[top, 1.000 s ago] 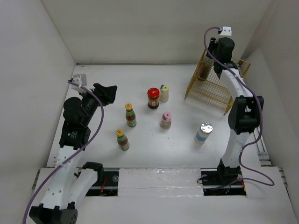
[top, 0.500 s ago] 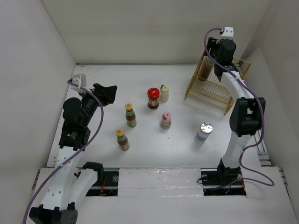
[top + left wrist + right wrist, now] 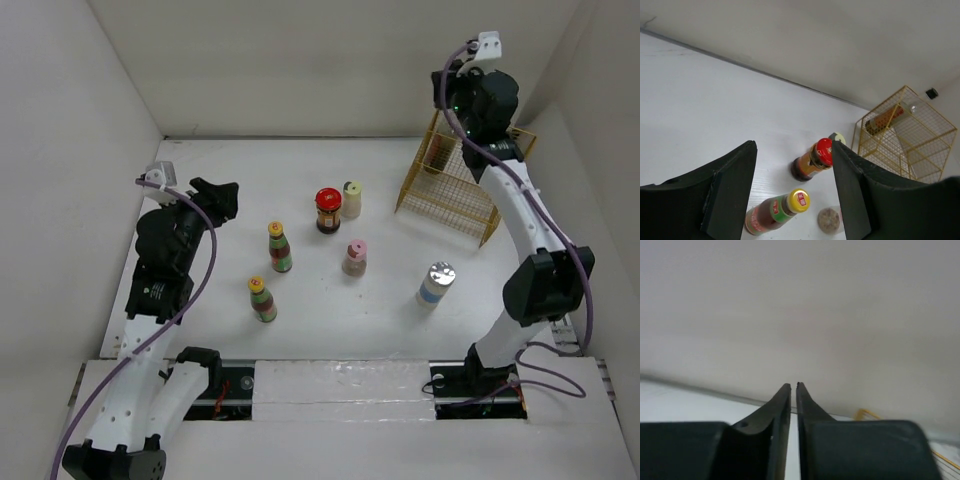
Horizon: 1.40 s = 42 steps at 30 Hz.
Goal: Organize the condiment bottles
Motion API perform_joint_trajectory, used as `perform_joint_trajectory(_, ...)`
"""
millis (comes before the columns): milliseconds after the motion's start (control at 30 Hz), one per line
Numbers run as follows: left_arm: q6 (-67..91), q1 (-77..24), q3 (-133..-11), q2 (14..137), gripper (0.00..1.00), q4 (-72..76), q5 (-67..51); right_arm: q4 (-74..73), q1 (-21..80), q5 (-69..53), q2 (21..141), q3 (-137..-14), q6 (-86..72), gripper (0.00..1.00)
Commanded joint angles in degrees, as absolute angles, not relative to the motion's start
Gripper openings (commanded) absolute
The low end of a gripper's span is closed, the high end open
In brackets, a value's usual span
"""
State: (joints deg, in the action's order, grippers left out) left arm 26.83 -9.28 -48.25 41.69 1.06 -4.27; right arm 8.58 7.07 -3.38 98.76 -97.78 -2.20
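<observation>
Left side: my left gripper (image 3: pixel 792 145) hangs over the left part of the table (image 3: pixel 330 325). Its jaws stand apart with nothing between them, and through the gap I see bottles standing farther out.
Right side: my right gripper (image 3: pixel 793 386) is raised up near the back wall. In the top view its arm overlaps the far edge of the yellow wire basket (image 3: pixel 455 190). Its fingers are drawn together to a hairline slit and hold nothing.
Middle back: the red-lidded jar (image 3: pixel 328 210) stands upright. The cream bottle (image 3: pixel 352 200) is just beside it on the right; I cannot tell whether they touch.
Middle left: two bottles with yellow caps and red-green labels stand upright. The farther yellow-capped bottle (image 3: pixel 280 248) and the nearer yellow-capped bottle (image 3: pixel 263 299) are near each other but apart.
Centre: the pink-capped bottle (image 3: pixel 354 258), beige in the body, stands upright in front of the jar and the cream bottle, apart from both.
Right front: the silver-lidded bottle (image 3: pixel 436 284), white and blue, stands upright on its own, in front of the basket and clear of it.
Basket: it sits at the back right of the table. From my left wrist view I make out a dark bottle (image 3: pixel 883 119) with an orange-red label standing upright inside, along the far wire wall. Its cap I cannot make out through the mesh.
On the table: the six other bottles all stand on the bare surface, outside the basket.
</observation>
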Motion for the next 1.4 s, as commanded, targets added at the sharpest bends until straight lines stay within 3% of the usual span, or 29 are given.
perform_joint_trajectory(0,29.69,-9.32,-50.71,40.61,0.56,-1.13,4.47,10.36,15.87,-21.03,94.22,-94.14,-4.04,0.11)
perform_joint_trajectory(33,29.71,-9.32,-50.71,40.61,0.54,-1.75,5.96,11.07,18.17,-23.36,94.22,-92.91,-4.04,0.06)
perform_joint_trajectory(133,32.94,-9.32,-51.32,40.61,0.53,-3.77,11.33,14.39,27.20,-33.99,93.69,-87.55,-2.38,0.06)
perform_joint_trajectory(233,35.24,-9.32,-51.94,41.13,0.54,-5.89,16.34,16.08,34.70,-43.49,93.16,-83.77,0.17,0.17)
perform_joint_trajectory(267,36.72,-9.32,-51.94,40.35,0.55,-6.58,17.57,14.95,36.46,-44.81,92.47,-83.06,1.05,0.30)
perform_joint_trajectory(367,37.27,-9.32,-51.94,40.34,0.57,-7.21,20.47,9.49,42.53,-46.49,91.06,-83.06,6.49,0.54)
perform_joint_trajectory(400,37.79,-9.32,-51.94,40.34,0.58,-7.21,20.48,7.14,43.84,-45.71,91.05,-81.84,8.42,0.70)
perform_joint_trajectory(500,37.79,-9.32,-51.94,39.82,0.59,-6.86,19.43,3.44,48.15,-42.81,91.05,-80.69,10.81,0.89)
perform_joint_trajectory(567,37.27,-9.32,-51.94,39.81,0.59,-6.86,19.42,1.42,50.09,-40.71,92.89,-80.68,12.04,0.93)
perform_joint_trajectory(1067,35.60,-9.32,-51.42,42.01,0.59,-5.00,13.98,-2.29,58.62,-40.08,103.79,-84.73,14.24,0.98)
perform_joint_trajectory(1300,35.07,-9.32,-51.42,41.31,0.60,-4.22,13.45,2.97,58.62,-39.80,107.92,-85.17,11.00,0.79)
perform_joint_trajectory(1367,34.55,-9.32,-50.72,40.44,0.60,-3.70,12.66,4.56,58.62,-40.34,108.54,-84.64,10.02,0.68)
